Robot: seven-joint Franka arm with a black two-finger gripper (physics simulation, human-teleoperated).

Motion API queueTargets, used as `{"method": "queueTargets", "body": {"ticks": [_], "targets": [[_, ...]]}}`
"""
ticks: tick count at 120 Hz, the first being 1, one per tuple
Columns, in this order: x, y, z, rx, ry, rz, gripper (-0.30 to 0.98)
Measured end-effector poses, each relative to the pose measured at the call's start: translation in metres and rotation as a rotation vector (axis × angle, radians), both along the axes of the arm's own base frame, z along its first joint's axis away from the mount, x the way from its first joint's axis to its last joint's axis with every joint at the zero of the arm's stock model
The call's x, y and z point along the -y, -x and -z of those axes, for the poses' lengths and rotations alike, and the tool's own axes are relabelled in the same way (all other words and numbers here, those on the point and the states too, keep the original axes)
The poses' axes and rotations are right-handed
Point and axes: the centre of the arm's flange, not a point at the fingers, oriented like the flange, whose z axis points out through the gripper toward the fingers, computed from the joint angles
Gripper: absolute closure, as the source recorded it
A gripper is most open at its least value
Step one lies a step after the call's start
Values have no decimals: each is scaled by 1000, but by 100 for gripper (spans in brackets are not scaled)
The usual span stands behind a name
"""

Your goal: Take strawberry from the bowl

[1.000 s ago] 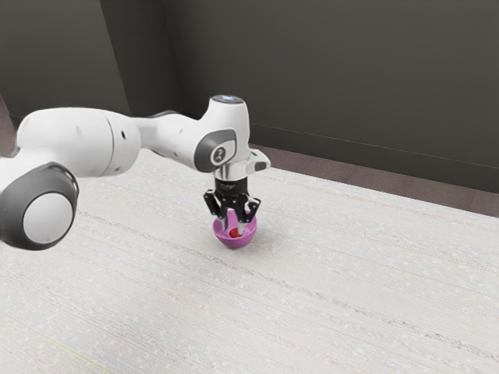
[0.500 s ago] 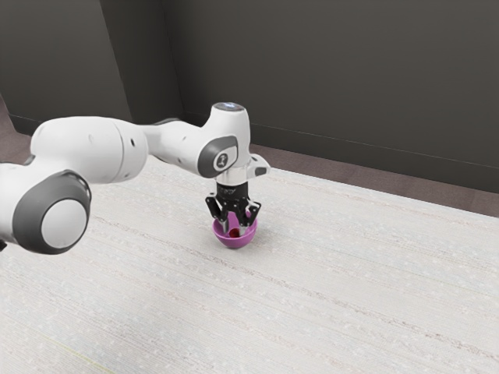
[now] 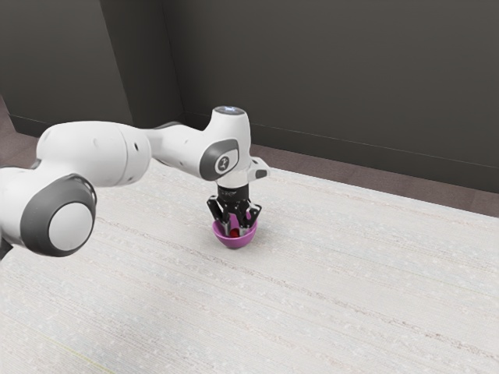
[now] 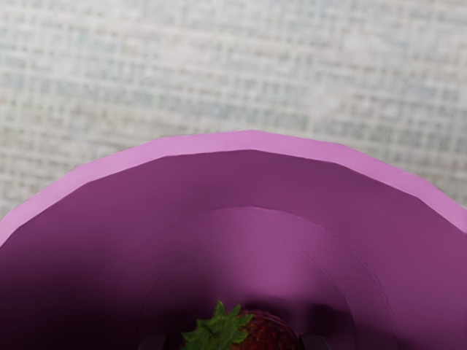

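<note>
My gripper (image 3: 235,231) reaches straight down into the pink-purple bowl (image 3: 235,242), its fingers apart on either side of the red strawberry (image 3: 235,233). In the wrist view, the strawberry (image 4: 271,332) with its green leaves rests low inside the bowl (image 4: 252,141). Dark tips of the gripper (image 4: 234,343) flank the fruit there, with a narrow gap by the leaves. The fruit's lower part is hidden.
The bowl stands on a pale, streaked table (image 3: 335,273). Beyond the table's far edge are a brownish floor and a dark wall (image 3: 335,78). The bowl's raised rim surrounds the fingers.
My hand has come down a little deeper into the bowl, and the arm has lowered with it. The fingers remain apart, and the bowl has stayed in place.
</note>
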Motion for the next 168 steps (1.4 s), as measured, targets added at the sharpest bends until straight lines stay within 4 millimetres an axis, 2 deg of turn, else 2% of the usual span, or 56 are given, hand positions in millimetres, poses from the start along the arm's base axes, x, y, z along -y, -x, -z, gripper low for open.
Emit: {"method": "queueTargets", "body": {"ticks": [25,42,68,84,104,113,130,144,148,158,168], "targets": [[0,0,0,1,-2,2,59],[0,-2,-7,9,-4,0,62],[3,-3,-38,42,-8,2,65],[33,-1,-64,74,1,39,64],[94,1,-77,106,40,115,66],[113,3,-65,99,51,139,66],[118,0,-22,65,56,140,64],[120,-3,-13,61,64,139,41],[121,-2,-18,68,65,141,35],[124,3,-47,95,64,151,24],[124,14,-103,147,58,161,16]]}}
